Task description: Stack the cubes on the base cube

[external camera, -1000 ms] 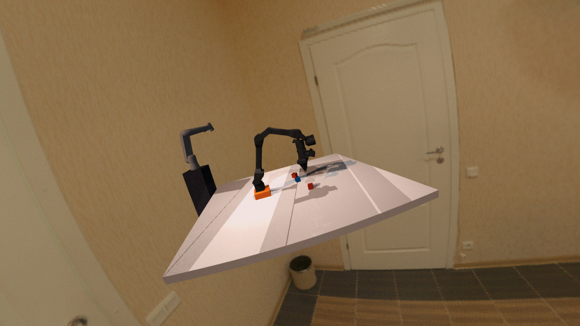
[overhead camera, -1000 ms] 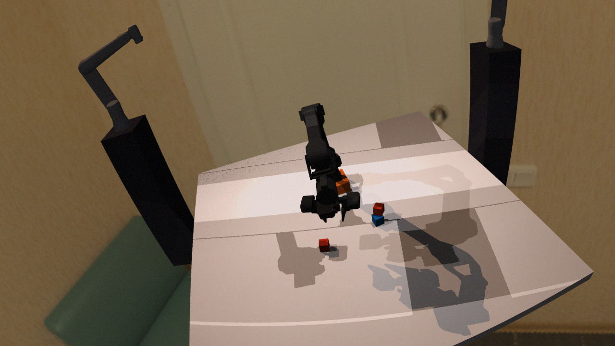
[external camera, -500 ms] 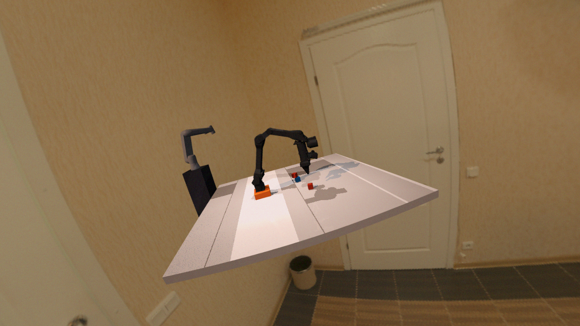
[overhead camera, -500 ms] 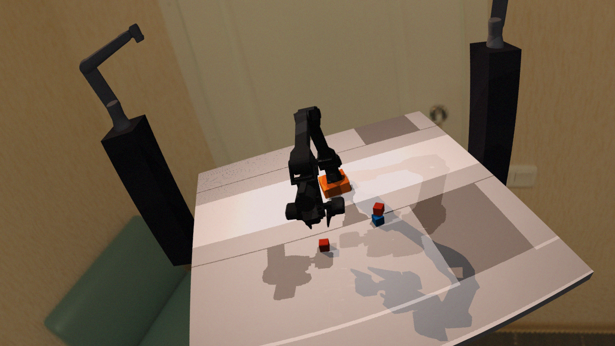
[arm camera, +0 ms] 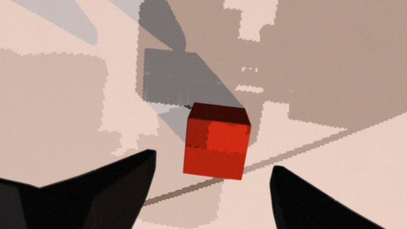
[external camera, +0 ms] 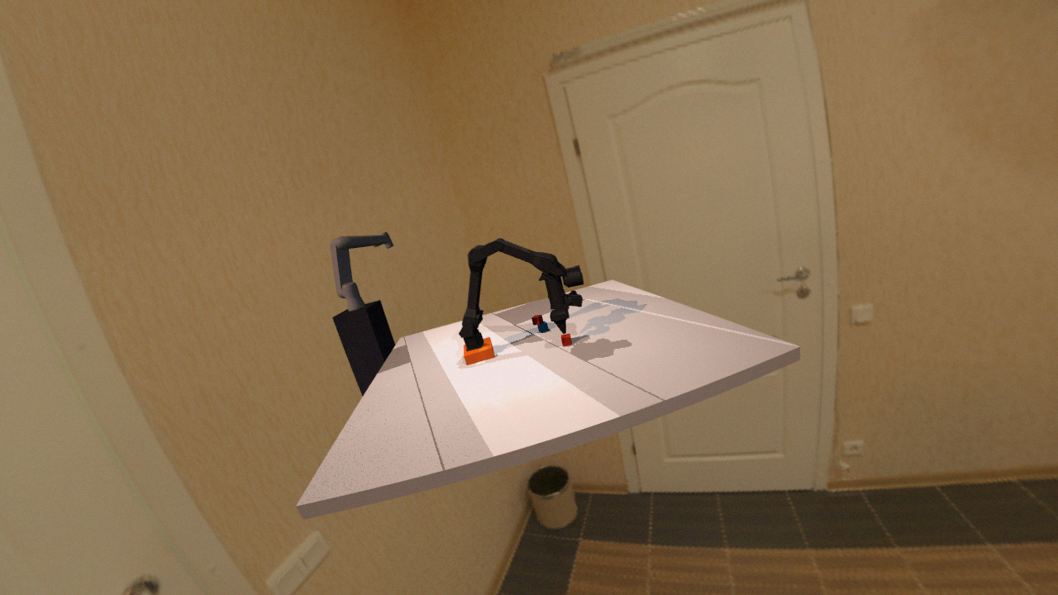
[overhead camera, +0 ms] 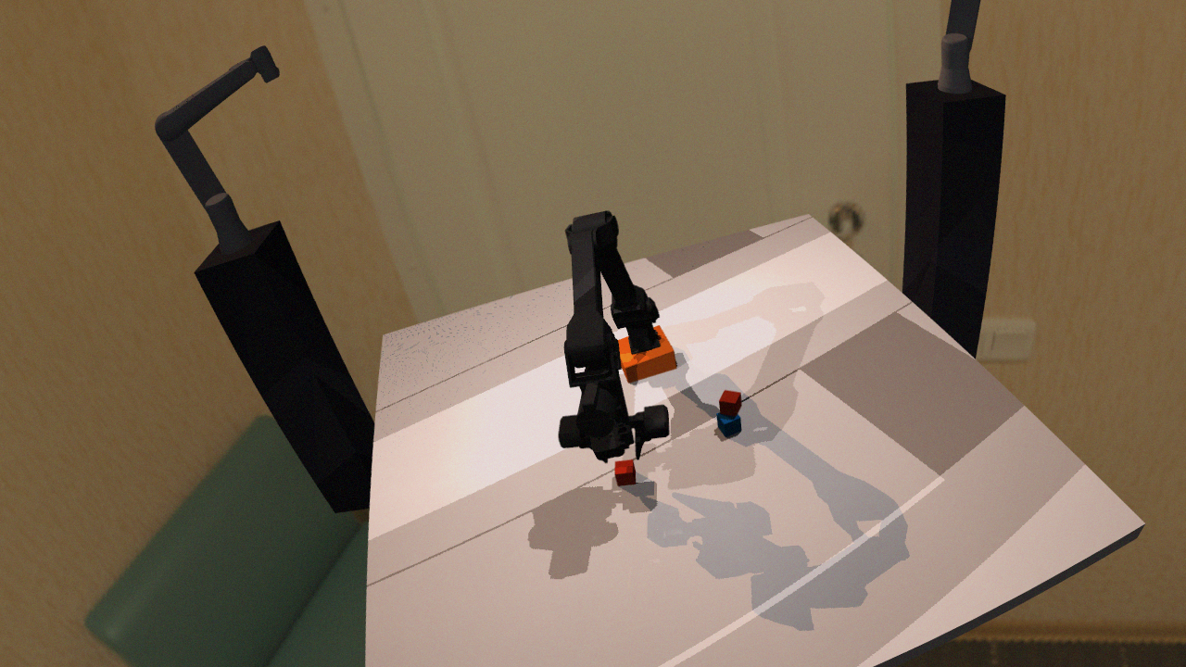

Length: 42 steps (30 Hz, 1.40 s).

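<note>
The blue base cube [overhead camera: 728, 425] [external camera: 543, 326] stands on the table. One red cube [overhead camera: 729, 403] [external camera: 536, 319] rests on top of it, shifted to the left side in the exterior view; its exact overlap and level are too small to tell. The other red cube [overhead camera: 624, 473] [external camera: 565, 340] [arm camera: 214, 137] sits flat on the table, apart from the stack. My gripper [overhead camera: 622, 458] [external camera: 564, 332] [arm camera: 213, 166] is open and empty, pointing down just above this cube. In the wrist view the cube shows between the two black fingertips and slightly beyond them, turned a little.
The arm's orange base block [overhead camera: 650, 361] [external camera: 479, 352] stands on the pale table [overhead camera: 464, 531] [external camera: 547, 406]. The stack is to the right of the gripper in the top view. Dark pedestals [overhead camera: 273, 357] [overhead camera: 953, 198] with grey arms stand beyond the table. Shadows of the arm cross the table.
</note>
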### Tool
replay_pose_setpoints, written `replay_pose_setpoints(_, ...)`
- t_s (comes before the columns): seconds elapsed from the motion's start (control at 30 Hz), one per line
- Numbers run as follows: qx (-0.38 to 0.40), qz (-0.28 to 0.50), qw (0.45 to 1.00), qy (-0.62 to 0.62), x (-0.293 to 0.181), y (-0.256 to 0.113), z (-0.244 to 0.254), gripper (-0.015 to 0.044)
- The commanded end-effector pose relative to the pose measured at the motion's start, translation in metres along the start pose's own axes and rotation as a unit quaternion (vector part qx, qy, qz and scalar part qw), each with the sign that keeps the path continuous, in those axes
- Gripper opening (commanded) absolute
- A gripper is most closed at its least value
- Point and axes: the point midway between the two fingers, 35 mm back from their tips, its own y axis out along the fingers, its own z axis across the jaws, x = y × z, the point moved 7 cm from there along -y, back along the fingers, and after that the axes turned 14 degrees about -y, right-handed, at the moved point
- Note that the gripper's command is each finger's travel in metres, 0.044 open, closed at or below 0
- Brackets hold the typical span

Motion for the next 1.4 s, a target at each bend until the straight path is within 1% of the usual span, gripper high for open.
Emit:
replay_pose_setpoints(0.0,-0.001,0.002,1.0,-0.003,-0.001,0.006,0.0,0.0265)
replay_pose_setpoints(0.67,-0.001,0.002,1.0,-0.003,-0.001,0.036,0.0,0.0265)
replay_pose_setpoints(0.87,-0.001,0.002,1.0,-0.003,-0.001,0.036,0.0,0.0108)
replay_pose_setpoints(1.03,-0.001,0.002,1.0,-0.003,-0.001,0.034,0.0,0.0105)
replay_pose_setpoints(1.37,-0.001,0.002,1.0,-0.003,0.004,0.004,-0.001,0.0105)
